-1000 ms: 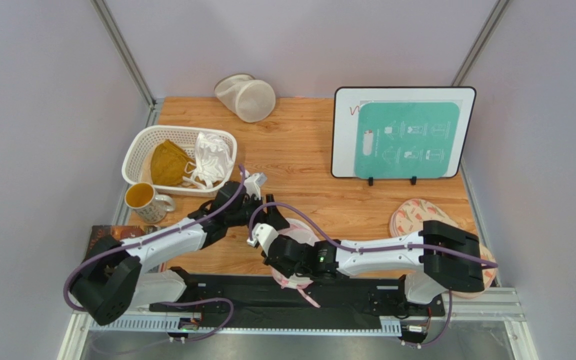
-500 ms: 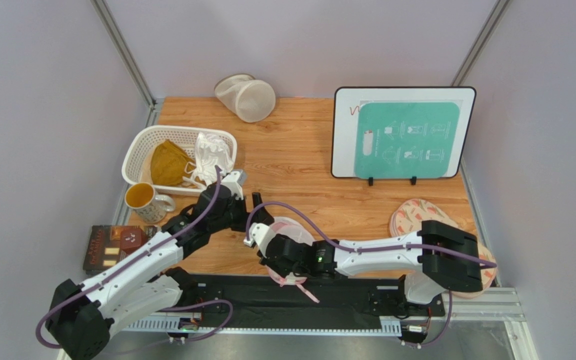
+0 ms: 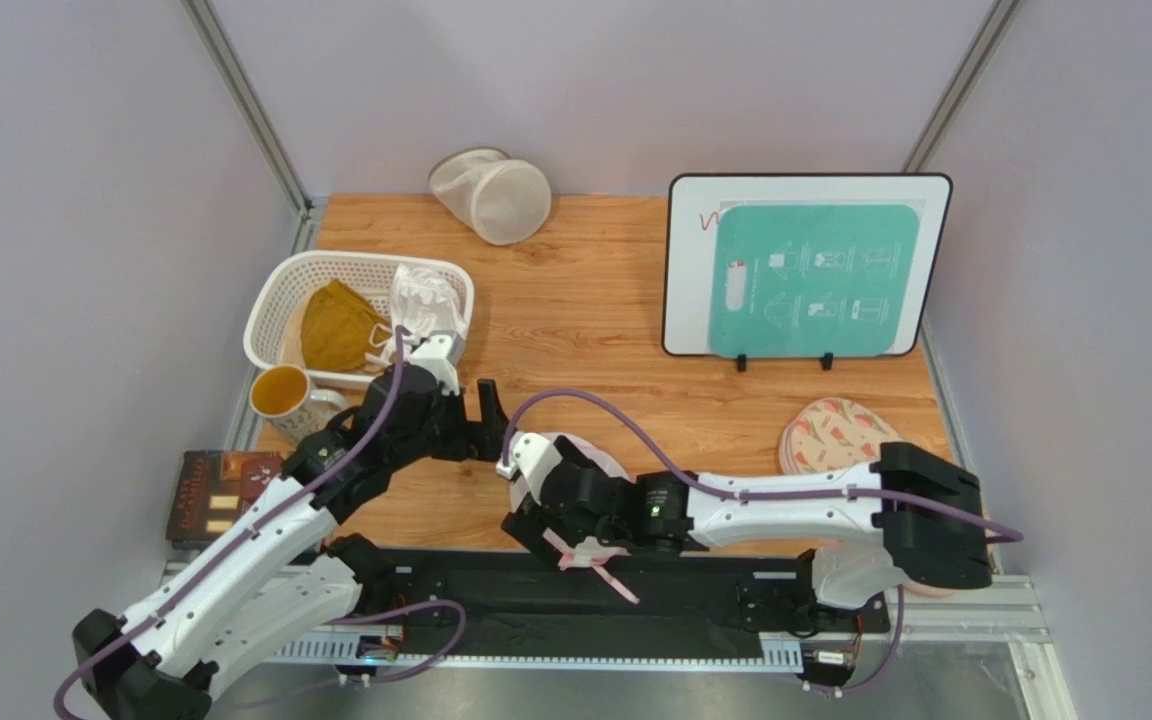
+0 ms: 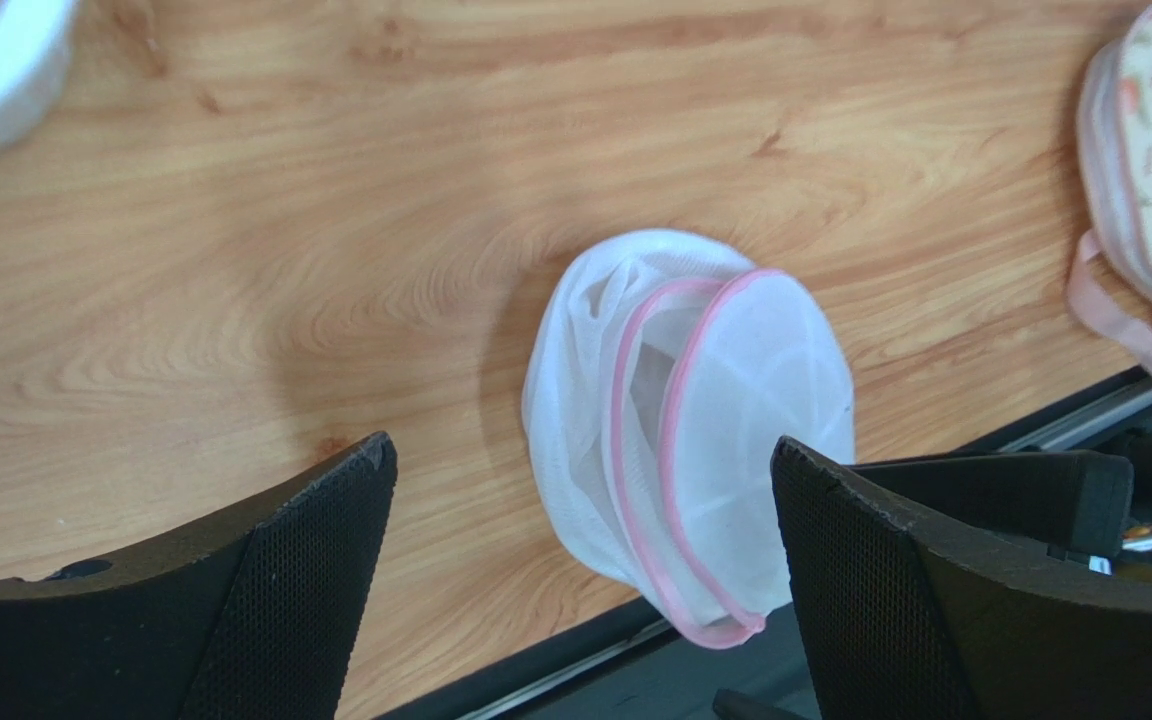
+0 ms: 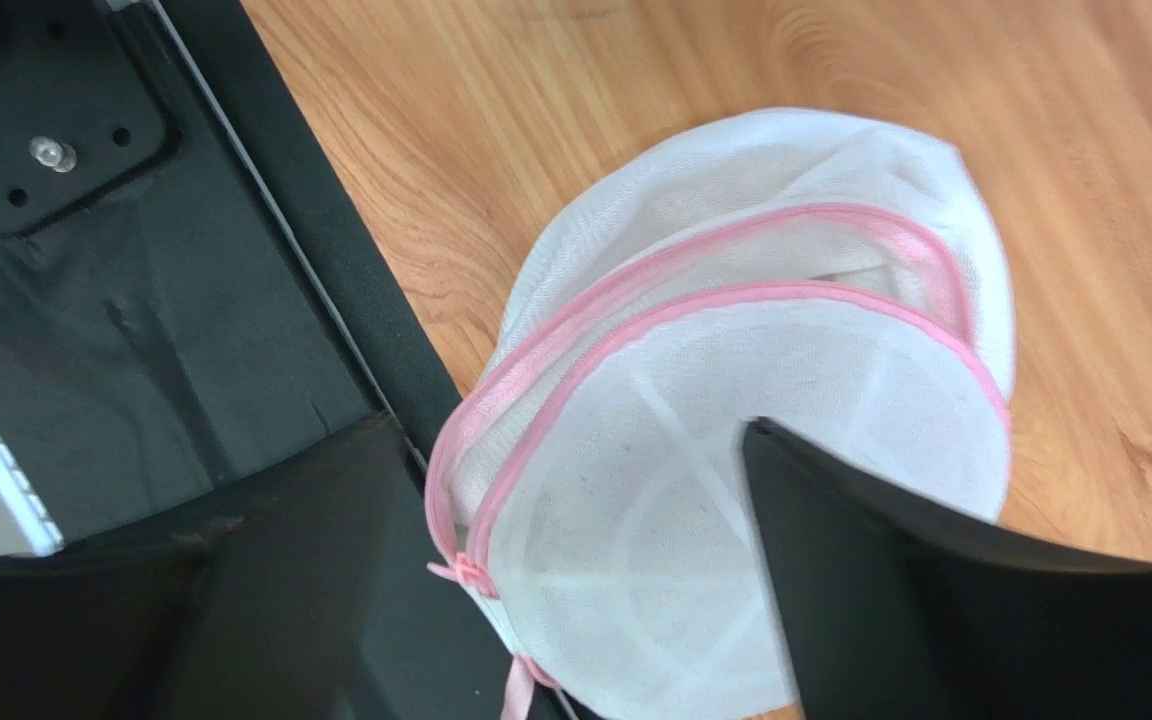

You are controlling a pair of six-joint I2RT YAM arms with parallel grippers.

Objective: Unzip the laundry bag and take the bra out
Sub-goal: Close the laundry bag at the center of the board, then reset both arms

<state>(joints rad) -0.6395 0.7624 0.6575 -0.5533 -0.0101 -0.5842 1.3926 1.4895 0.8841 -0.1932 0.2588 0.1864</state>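
Wooden table (image 3: pixel 597 330) between pale walls carried the laundry bag (image 5: pixel 748 405) at its 6 o'clock edge, directly beneath the right gripper (image 5: pixel 564 435), whose jaws stood spread, grasping nothing. At 10 o'clock a white basket (image 3: pixel 274 308) held the bra (image 3: pixel 428 305) beside a mustard garment (image 3: pixel 331 326). The left gripper (image 4: pixel 582 458), likewise released, hung between basket and bag.

No text can be read; the teal sheet (image 3: pixel 818 281) on the white board (image 3: pixel 808 338) shows only tiny, illegible pictograms.

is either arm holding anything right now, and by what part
Nothing is held. The left gripper and the right gripper both have their jaws open, and the laundry bag lies loose on the table below them.
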